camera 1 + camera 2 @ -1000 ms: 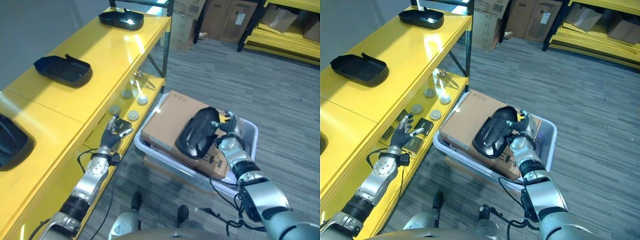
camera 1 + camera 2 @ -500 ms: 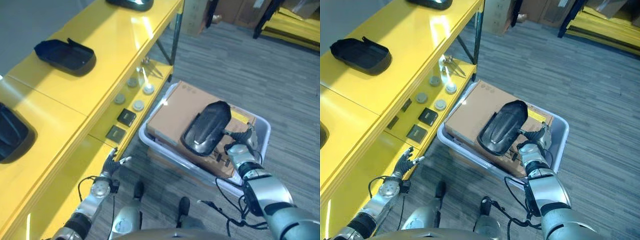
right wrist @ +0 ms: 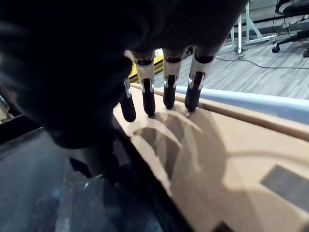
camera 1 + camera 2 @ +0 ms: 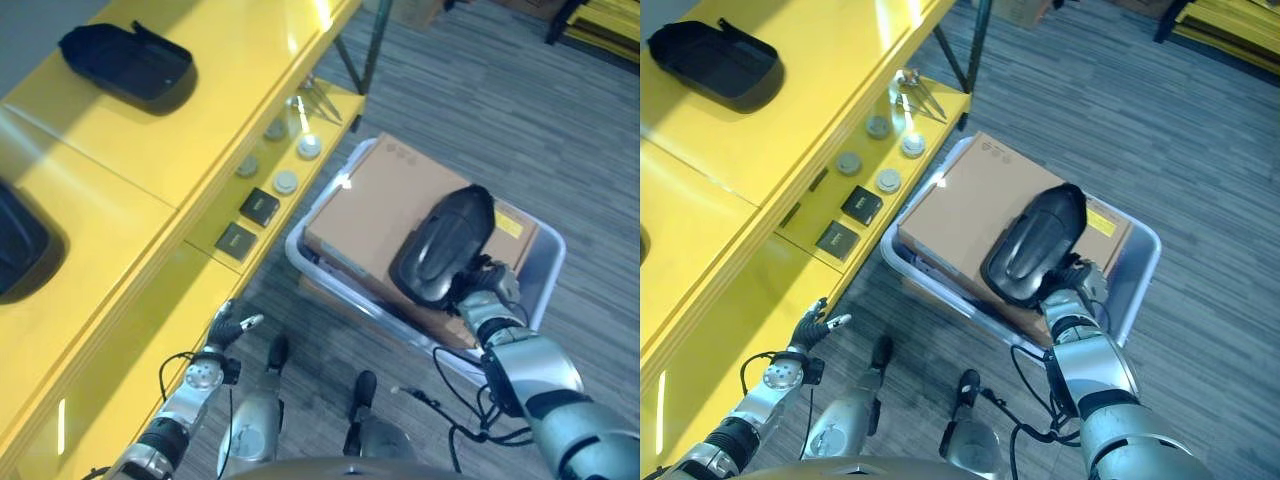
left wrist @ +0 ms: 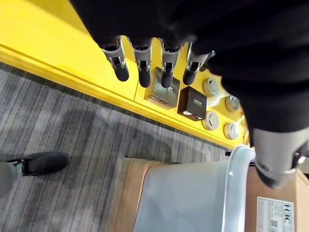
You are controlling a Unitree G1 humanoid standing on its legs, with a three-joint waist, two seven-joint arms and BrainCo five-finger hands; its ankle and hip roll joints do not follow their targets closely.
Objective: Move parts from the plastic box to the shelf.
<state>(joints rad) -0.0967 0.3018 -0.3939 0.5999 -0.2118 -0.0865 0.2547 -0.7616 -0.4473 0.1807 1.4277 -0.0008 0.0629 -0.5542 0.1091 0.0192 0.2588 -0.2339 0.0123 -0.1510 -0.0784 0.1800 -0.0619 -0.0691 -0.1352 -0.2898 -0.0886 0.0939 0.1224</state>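
A black moulded part [image 4: 445, 245] lies on a cardboard box [image 4: 375, 215] inside the pale plastic box [image 4: 896, 255] on the floor. My right hand [image 4: 487, 292] is at the part's near end, its straight fingers [image 3: 166, 92] spread over the cardboard [image 3: 231, 159], with the part [image 3: 58, 193] under the palm. My left hand [image 4: 228, 330] hangs open low beside the yellow shelf's front edge, its fingers [image 5: 140, 67] straight and empty. Two more black parts [image 4: 125, 62] [image 4: 15, 240] lie on the yellow shelf top [image 4: 150, 150].
The lower shelf holds round discs [image 4: 285, 182], two small square blocks [image 4: 260, 207] [image 4: 236, 241] and metal tools [image 4: 318, 95]. The plastic box's rim [image 5: 236, 169] stands close to the shelf. Grey carpet lies to the right.
The whole view has shifted with the camera. My left hand has dropped from the lower shelf's blocks to below the shelf edge. The right hand stays at the black part.
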